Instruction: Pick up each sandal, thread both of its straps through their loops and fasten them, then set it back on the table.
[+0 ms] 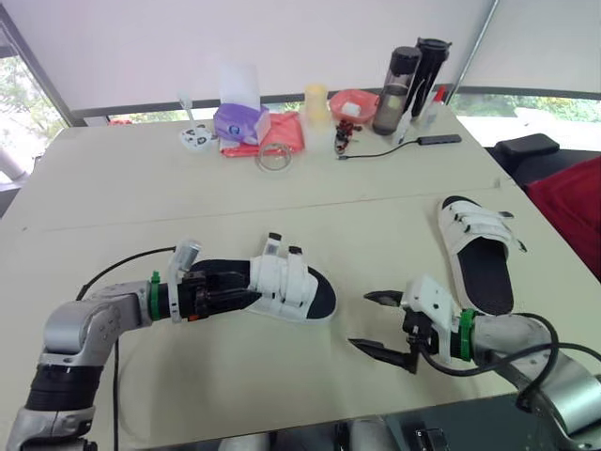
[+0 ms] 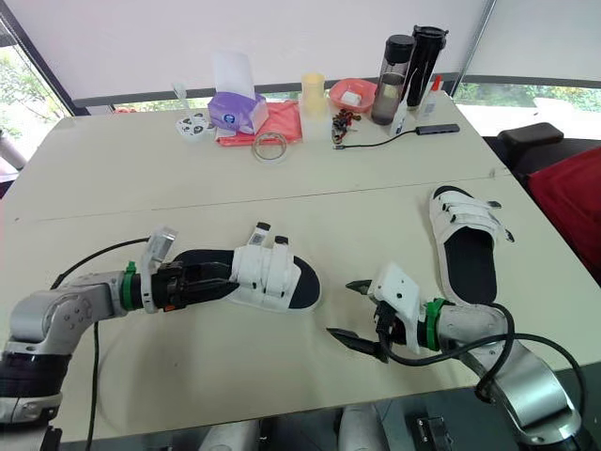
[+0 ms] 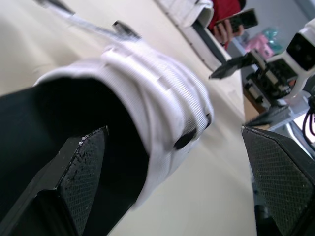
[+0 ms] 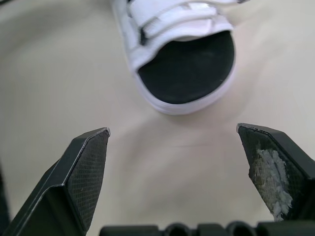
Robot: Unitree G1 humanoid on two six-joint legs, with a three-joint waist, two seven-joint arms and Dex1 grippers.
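A white sandal with a black insole (image 1: 293,287) lies in the middle of the table, toe pointing right. Its two straps cross the foot, and their black-tipped ends (image 1: 273,241) stick up. My left gripper (image 1: 246,287) is open at the sandal's heel end, with one finger (image 3: 74,182) over the black insole and the other beside the sandal. My right gripper (image 1: 362,320) stands open just right of the toe (image 4: 184,73), holding nothing. A second white sandal (image 1: 479,252) lies at the right of the table with its straps laid across it.
Along the table's far edge stand a purple tissue box (image 1: 239,120), a tape roll (image 1: 273,157), a red bowl (image 1: 353,103), two dark bottles (image 1: 406,80) and a black cable (image 1: 394,146). A red cloth (image 1: 573,207) lies off the table's right edge. A person's hand holds a phone (image 3: 231,24).
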